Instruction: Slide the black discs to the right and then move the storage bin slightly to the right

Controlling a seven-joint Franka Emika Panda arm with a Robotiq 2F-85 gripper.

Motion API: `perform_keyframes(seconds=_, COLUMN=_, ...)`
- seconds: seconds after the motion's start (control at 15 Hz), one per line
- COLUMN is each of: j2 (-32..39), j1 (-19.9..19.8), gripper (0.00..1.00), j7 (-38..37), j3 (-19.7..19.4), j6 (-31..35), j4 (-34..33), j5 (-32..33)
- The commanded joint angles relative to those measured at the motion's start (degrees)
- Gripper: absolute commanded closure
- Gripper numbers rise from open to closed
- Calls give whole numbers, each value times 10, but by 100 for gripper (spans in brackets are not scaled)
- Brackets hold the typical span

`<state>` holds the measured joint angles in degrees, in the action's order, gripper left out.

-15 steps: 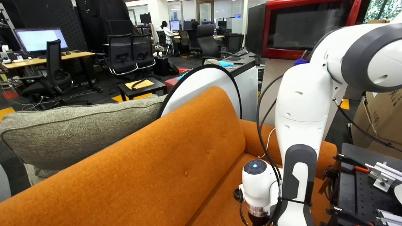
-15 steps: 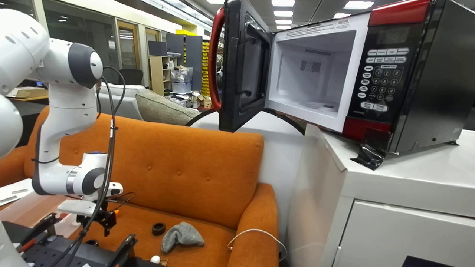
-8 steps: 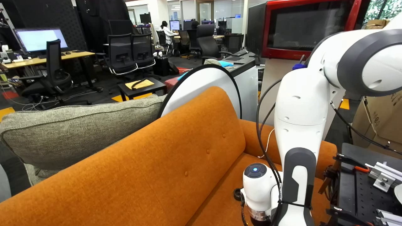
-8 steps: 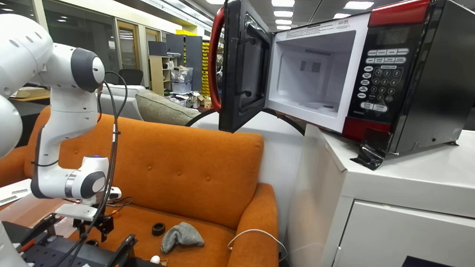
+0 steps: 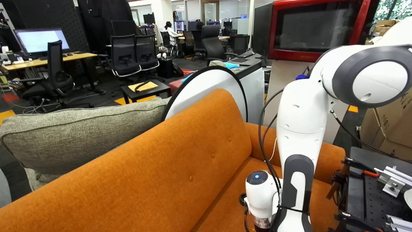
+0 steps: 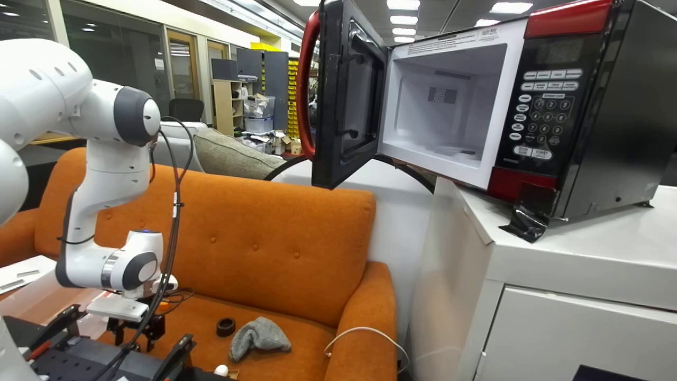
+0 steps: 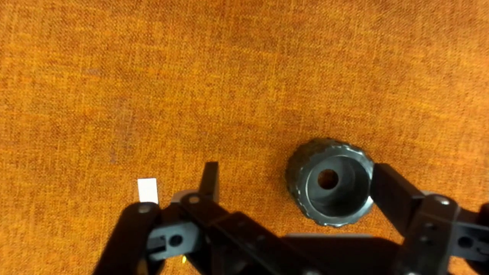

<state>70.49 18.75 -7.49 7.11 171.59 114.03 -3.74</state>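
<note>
The arm (image 6: pixel 117 174) has come lower since half a second ago, and we see the gripper (image 7: pixel 295 180) with jaws wide apart, holding nothing. The ridged black disc (image 7: pixel 345 191) lies at four o'clock in the wrist view, between these jaws; we judge its sliding is near.

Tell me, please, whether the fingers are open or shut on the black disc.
Open: the wrist view shows the fingers apart, with orange fabric visible between the black disc and the finger at picture left.
</note>
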Motion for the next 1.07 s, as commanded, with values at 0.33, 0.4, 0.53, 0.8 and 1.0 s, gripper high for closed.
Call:
perform_keyframes(seconds=0.33, j2=38, j1=-24, gripper=0, j7=30, j3=22, j6=-53, j4=-53, j5=12)
perform_keyframes(seconds=0.4, j2=41, j1=-23, gripper=0, j7=30, j3=21, j6=-59, j4=-57, j5=11)
perform_keyframes(seconds=0.53, j2=45, j1=-21, gripper=0, j7=28, j3=16, j6=-63, j4=-65, j5=11)
perform_keyframes(seconds=0.8, j2=51, j1=-17, gripper=0, j7=25, j3=6, j6=-68, j4=-81, j5=12)
perform_keyframes(seconds=1.0, j2=58, j1=-18, gripper=0, j7=24, j3=3, j6=-74, j4=-90, j5=12)
